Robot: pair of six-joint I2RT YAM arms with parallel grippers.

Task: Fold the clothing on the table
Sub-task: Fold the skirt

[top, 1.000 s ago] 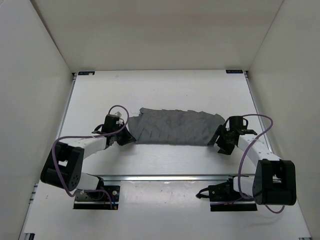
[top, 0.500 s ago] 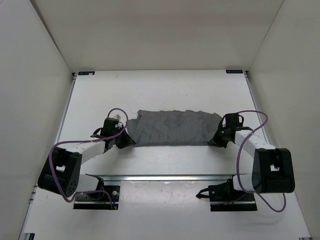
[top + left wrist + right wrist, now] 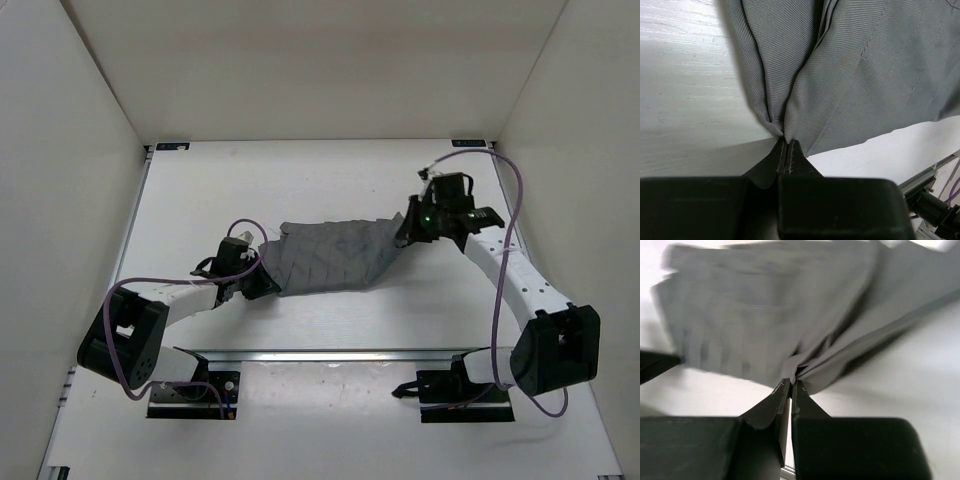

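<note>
The clothing (image 3: pixel 330 255), a grey pleated garment, lies across the middle of the white table (image 3: pixel 320 180). My left gripper (image 3: pixel 265 283) is shut on its near left corner, low at the table; in the left wrist view the cloth (image 3: pixel 850 75) bunches into the closed tips of that left gripper (image 3: pixel 785 141). My right gripper (image 3: pixel 408 228) is shut on the right end of the cloth and holds it raised, so that the right side slopes up and folds toward the left. In the right wrist view the garment (image 3: pixel 765 315) hangs gathered from the pinched tips of the right gripper (image 3: pixel 791 382).
White walls close in the table on three sides. A metal rail (image 3: pixel 330 354) runs along the near edge, with both arm bases (image 3: pixel 195 392) mounted in front of it. Purple cables loop over both arms.
The right gripper shut on the cloth's right end, then lifted it and carried it back and leftward, narrowing the spread garment. The left gripper stayed shut on its corner and shifted slightly right.
</note>
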